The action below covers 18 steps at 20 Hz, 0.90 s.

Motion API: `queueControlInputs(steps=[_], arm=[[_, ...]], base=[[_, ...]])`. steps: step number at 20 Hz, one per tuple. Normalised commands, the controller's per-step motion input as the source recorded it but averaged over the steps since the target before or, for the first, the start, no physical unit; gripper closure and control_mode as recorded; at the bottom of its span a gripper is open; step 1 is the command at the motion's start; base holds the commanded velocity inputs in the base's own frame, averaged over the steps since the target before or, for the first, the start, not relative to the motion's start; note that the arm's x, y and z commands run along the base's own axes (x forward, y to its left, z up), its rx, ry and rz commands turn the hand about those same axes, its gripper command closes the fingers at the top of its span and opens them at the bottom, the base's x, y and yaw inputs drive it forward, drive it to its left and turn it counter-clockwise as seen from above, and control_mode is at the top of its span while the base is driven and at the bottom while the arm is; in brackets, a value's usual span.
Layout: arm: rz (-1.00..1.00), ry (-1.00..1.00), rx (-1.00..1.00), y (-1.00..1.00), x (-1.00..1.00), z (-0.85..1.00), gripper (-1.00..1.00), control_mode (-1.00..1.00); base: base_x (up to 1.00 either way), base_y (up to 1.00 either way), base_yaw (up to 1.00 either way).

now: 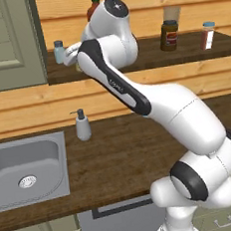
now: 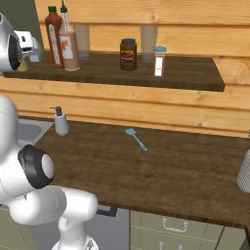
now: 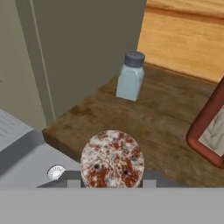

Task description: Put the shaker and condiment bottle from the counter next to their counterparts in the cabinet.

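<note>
In the left base view, the white jointed robot arm (image 1: pixel 135 93) is stretched up and to the left, into the wall cabinet with the dark wood shelf (image 1: pixel 147 59) and the grey-green panelled door (image 1: pixel 8 43). Its end is seen just beside the small pale blue shaker with a grey cap (image 1: pixel 59 52). Behind the arm, the tall dark red bottle with a green cap (image 1: pixel 93 8) is partly hidden. Further right on the shelf, a brown jar with a dark lid (image 1: pixel 169 35) and a white shaker with a light blue cap (image 1: pixel 207 35) are standing well apart. On the dark wood counter (image 1: pixel 126 156) below, a grey soap pump dispenser (image 1: pixel 82 125) is placed near the grey metal sink (image 1: pixel 27 168)

In the right base view, the peach-orange condiment bottle with a thin dark nozzle (image 2: pixel 70 46) is standing upright on the shelf, touching or nearly touching the dark red bottle. A light blue spatula (image 2: pixel 136 138) is lying on the counter

In the hand view, the gripper (image 3: pixel 112 178) is pinched on the tiny cylindrical shaker (image 3: pixel 112 158), of which the speckled pale cap is seen from above. It is held at the front edge of the shelf, near the pale blue shaker; whether it is touching the wood cannot be told
</note>
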Motion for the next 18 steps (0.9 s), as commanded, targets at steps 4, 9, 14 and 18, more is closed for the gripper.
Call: queueControlInputs(steps=[4, 9, 14, 18], arm=[[0.00, 0.11, 0.00, 0.05, 0.30, 0.00, 1.00, -1.00], [0.00, 0.12, 0.00, 0.08, 0.34, 0.00, 1.00, -1.00], [0.00, 0.08, 0.00, 0.10, 0.31, 0.00, 1.00, -1.00], [0.00, 0.04, -0.01, 0.18, 0.24, 0.00, 1.00, -1.00]], base=[[0.00, 0.00, 0.00], [0.00, 0.00, 0.00], [0.00, 0.00, 0.00], [0.00, 0.00, 0.00]])
